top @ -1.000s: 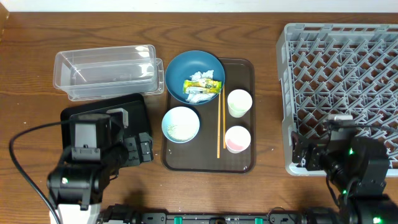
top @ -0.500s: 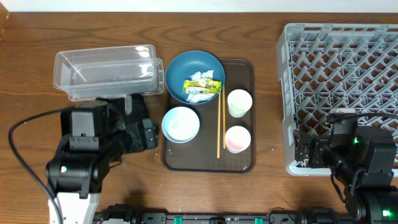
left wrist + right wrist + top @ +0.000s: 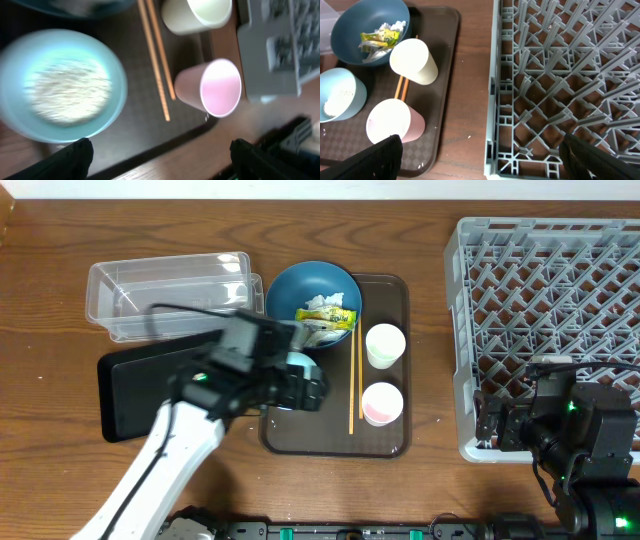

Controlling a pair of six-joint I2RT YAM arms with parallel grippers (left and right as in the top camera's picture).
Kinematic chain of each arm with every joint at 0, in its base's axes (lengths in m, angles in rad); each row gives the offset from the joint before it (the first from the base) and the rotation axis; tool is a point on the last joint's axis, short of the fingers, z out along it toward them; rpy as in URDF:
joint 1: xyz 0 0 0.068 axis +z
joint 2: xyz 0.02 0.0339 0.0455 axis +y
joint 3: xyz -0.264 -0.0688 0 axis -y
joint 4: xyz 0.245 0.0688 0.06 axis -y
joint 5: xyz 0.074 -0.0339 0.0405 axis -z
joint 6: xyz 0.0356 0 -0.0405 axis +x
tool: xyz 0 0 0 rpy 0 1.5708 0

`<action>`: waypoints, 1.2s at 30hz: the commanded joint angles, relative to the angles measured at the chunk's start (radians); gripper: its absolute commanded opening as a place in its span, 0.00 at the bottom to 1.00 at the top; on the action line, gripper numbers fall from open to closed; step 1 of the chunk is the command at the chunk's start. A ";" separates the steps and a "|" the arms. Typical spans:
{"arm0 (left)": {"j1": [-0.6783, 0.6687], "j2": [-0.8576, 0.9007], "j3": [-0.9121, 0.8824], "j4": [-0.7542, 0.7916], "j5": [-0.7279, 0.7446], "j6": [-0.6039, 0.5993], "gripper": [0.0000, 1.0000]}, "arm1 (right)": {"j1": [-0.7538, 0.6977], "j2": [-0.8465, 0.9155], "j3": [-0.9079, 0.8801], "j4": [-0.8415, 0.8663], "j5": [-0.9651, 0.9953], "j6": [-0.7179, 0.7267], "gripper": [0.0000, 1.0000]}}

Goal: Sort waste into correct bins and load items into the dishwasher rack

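**Overhead view.** The left gripper (image 3: 303, 387) hangs over the near-left part of the large brown rectangular serving tray (image 3: 396, 292). It covers most of the small light-blue bowl (image 3: 297, 361). The large dark-blue bowl (image 3: 290, 288) sits at the tray's far-left corner and holds crumpled white paper napkins (image 3: 322, 304) and a small yellow-green wrapper (image 3: 328, 317). The pair of thin yellowish chopsticks (image 3: 352, 385) lies lengthwise mid-tray. To their right stand the far small white cup (image 3: 385, 345) and the near small pink cup (image 3: 381, 403). The clear plastic rectangular tub (image 3: 165, 295) and the shallow black rectangular tray (image 3: 135, 392) lie left of the serving tray. The large square grey plastic rack (image 3: 550, 300) stands at the right, with the right gripper (image 3: 487, 427) at its near-left corner.

**Left wrist view.** The left gripper (image 3: 160, 152) has its fingers (image 3: 70, 156) spread wide, with nothing between them. Below it, the light-blue bowl (image 3: 20, 100) holds loose white rice grains (image 3: 67, 90). Beside the bowl are the chopsticks (image 3: 155, 60) and both cups (image 3: 200, 12) (image 3: 215, 90). The picture is blurred.

**Right wrist view.** The right gripper (image 3: 480, 147) is spread wide and empty above the rack's (image 3: 570, 75) left wall. The serving tray (image 3: 447, 60) lies alongside the rack, apart from it. On the tray are the dark-blue bowl (image 3: 347, 27), the wrapper (image 3: 377, 36), the cups (image 3: 412, 62) (image 3: 392, 127) and the light-blue bowl (image 3: 340, 82).
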 commanded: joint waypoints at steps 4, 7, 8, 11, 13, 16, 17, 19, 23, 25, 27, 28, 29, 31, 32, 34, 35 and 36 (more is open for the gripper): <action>-0.137 0.142 0.019 0.049 0.011 -0.010 0.90 | 0.003 0.000 0.019 0.000 0.011 -0.012 0.99; -0.186 0.207 0.019 0.097 0.011 -0.010 0.89 | 0.003 0.000 0.019 -0.001 0.012 -0.012 0.99; -0.198 0.228 0.019 0.112 0.011 -0.010 0.88 | 0.003 0.000 0.019 -0.001 0.012 -0.012 0.99; -0.222 0.280 0.019 0.151 0.011 -0.010 0.86 | 0.003 0.000 0.019 -0.002 0.012 -0.012 0.99; -0.230 0.309 0.019 0.173 0.011 -0.010 0.85 | 0.003 0.000 0.019 -0.002 0.011 -0.012 0.99; -0.233 0.353 0.019 0.211 0.011 -0.010 0.79 | 0.003 0.000 0.019 -0.001 0.011 -0.012 0.99; -0.233 0.368 0.019 0.224 0.011 -0.010 0.77 | 0.003 0.000 0.019 -0.002 0.011 -0.012 0.99; -0.233 0.389 0.019 0.244 0.011 -0.019 0.70 | 0.003 0.000 0.019 -0.002 0.011 -0.012 0.99; -0.233 0.425 0.019 0.269 0.012 -0.032 0.47 | 0.003 0.000 0.019 -0.002 0.011 -0.012 0.99; -0.233 0.430 0.019 0.269 0.012 -0.037 0.32 | 0.003 0.000 0.019 -0.002 0.011 -0.012 0.99; -0.233 0.427 0.019 0.269 0.012 -0.050 0.19 | 0.003 0.000 0.019 -0.005 0.012 -0.012 0.99; -0.233 0.425 0.019 0.269 0.012 -0.056 0.14 | 0.003 0.000 0.019 -0.006 0.012 -0.012 0.99; -0.233 0.422 0.019 0.268 0.012 -0.062 0.08 | 0.003 0.000 0.019 -0.007 0.012 -0.012 0.99; -0.230 0.410 0.019 0.263 0.012 -0.070 0.06 | 0.003 0.000 0.019 -0.009 0.018 -0.012 0.99; -0.228 0.403 0.019 0.258 0.012 -0.073 0.06 | 0.003 0.000 0.019 -0.011 0.027 -0.012 0.99; -0.216 0.377 0.019 0.248 0.016 -0.082 0.06 | 0.003 0.000 0.019 -0.018 0.071 -0.008 0.99; -0.209 0.358 0.019 0.239 0.016 -0.089 0.06 | 0.003 0.000 0.019 -0.020 0.102 0.000 0.99; -0.196 0.330 0.019 0.228 0.016 -0.091 0.06 | 0.003 0.001 0.019 -0.023 0.152 0.026 0.99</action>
